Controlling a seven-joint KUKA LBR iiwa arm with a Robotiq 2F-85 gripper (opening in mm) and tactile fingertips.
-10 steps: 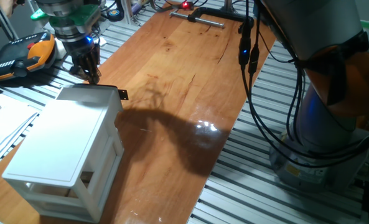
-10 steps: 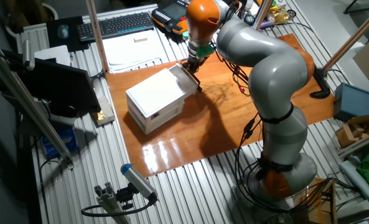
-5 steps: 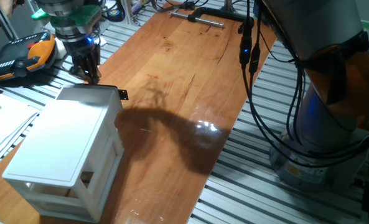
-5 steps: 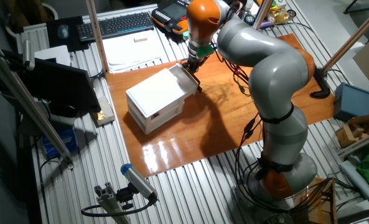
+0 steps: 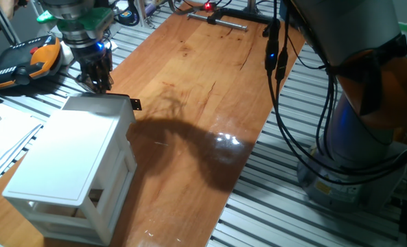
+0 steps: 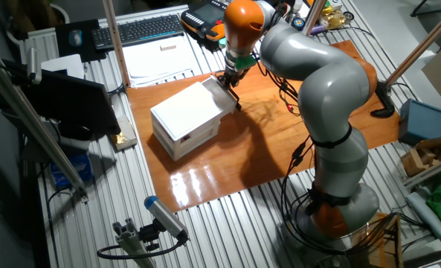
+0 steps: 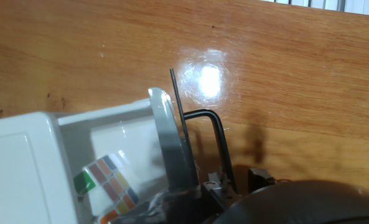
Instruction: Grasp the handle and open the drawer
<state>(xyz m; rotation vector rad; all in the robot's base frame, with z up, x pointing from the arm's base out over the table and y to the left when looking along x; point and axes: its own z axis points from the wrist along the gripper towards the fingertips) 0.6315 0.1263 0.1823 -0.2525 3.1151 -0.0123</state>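
As seen from one fixed view: gripper [image 5: 97, 81] hanging at the far edge of the white cabinet [image 5: 73, 165], fingertips just behind the top tier. Small black handle [image 5: 136, 104] projecting from the front corner of the drawer [image 5: 103, 103], apart from the fingers. Wooden table [image 5: 196, 103] under all of it; black clamp [image 5: 220, 15] at the far end, well apart. Jaw gap not readable here.

From the other fixed view: grey and orange arm [image 6: 317, 82] reaching over the table, gripper [image 6: 230, 78] at the cabinet's [image 6: 187, 119] upper corner. Handle too small to make out.

From the hand view: drawer [image 7: 109, 124] pulled out a little, coloured cube [image 7: 106, 180] inside. One grey finger [image 7: 168, 143] at the drawer's front wall, beside a thin black wire loop [image 7: 212, 134]. Second finger not visible; cannot tell jaw opening or whether anything is gripped.
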